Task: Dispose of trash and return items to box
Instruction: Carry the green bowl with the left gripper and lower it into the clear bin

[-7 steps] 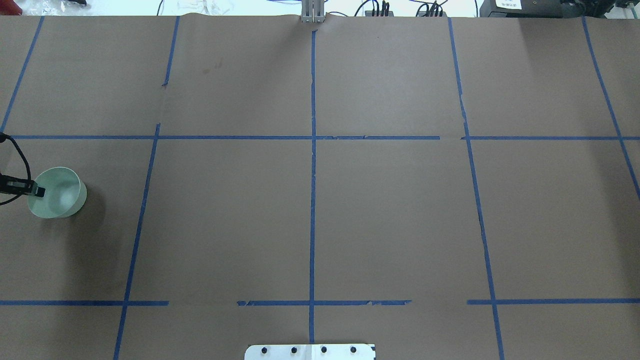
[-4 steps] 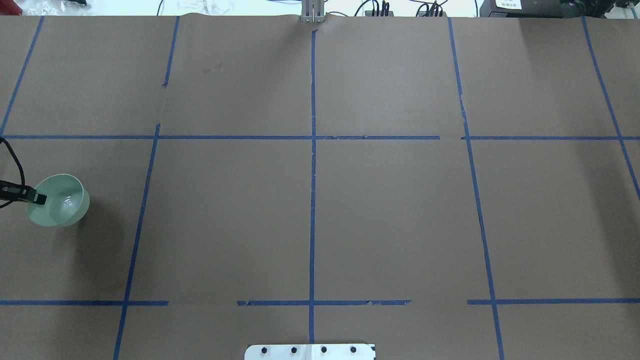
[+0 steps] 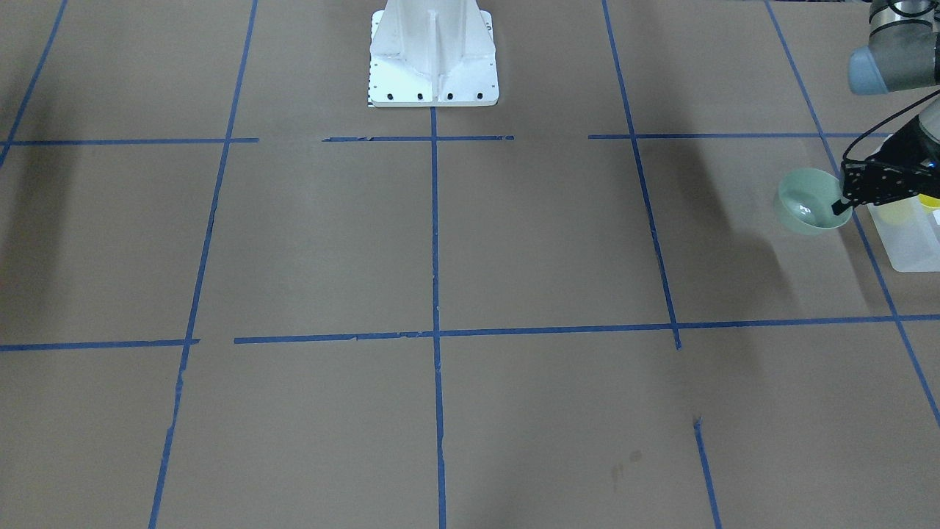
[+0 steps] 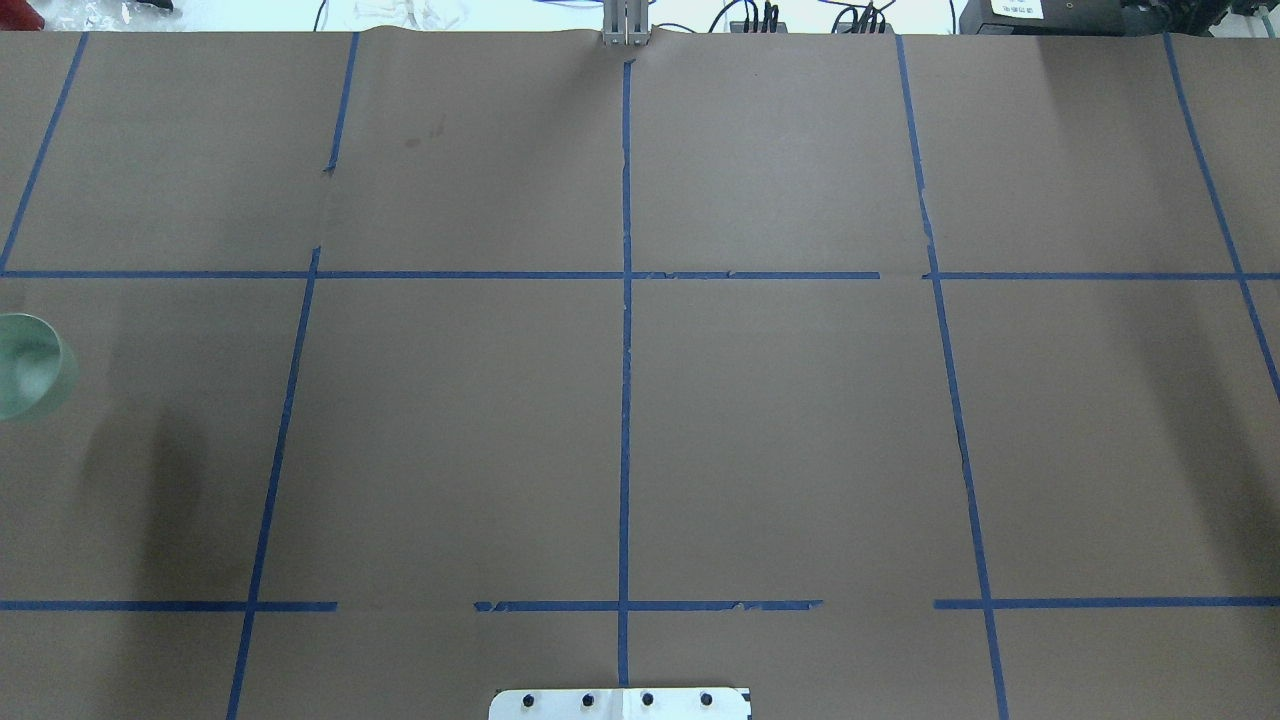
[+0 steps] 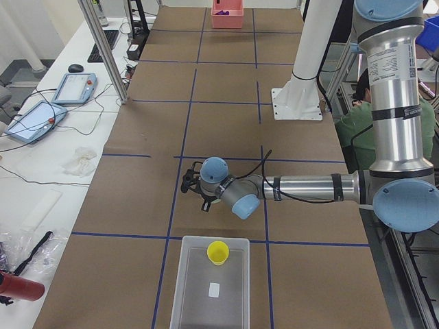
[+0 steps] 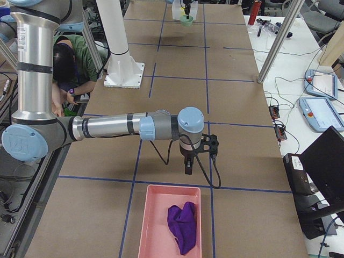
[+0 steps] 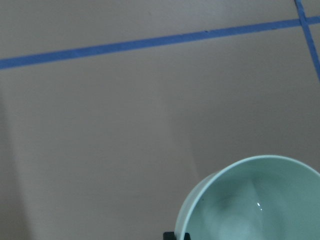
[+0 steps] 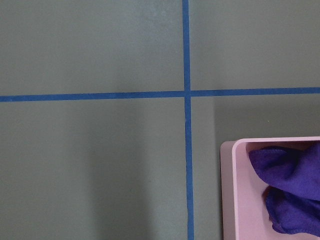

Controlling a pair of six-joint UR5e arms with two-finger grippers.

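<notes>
The tabletop (image 3: 514, 242) carried the box (image 3: 914, 253) at its far left end, and the coming move turned on this: the box lay just beside the bowl (image 3: 804, 206), further out to the robot's left, so the bowl had only to travel outward over the near wall and then down; the box's long axis ran along the tabletop's length, away from the robot's middle, its open top facing up; inside it, near the end wall closest to the bowl, the cup (image 5: 218, 251) stood upright, mouth up, and the rest of the floor looked free apart from a small white label; at the opposite end sat a pink tray (image 6: 161, 226) holding a purple cloth (image 6: 181, 226).

The bowl hung above the tabletop, judging by its shadow cast apart from it in the overhead view; its mouth faced up, roughly level, and being round it had no long axis to line up.

The left pincer (image 3: 839, 209) was pinching the bowl's rim on the side nearest the box, one finger inside the wall and one outside; that arm was by far the nearer to the box; the right pincer (image 6: 188, 164) hovered by the pink tray, well apart, and whether it was spread or pressed together I could not tell.
</notes>
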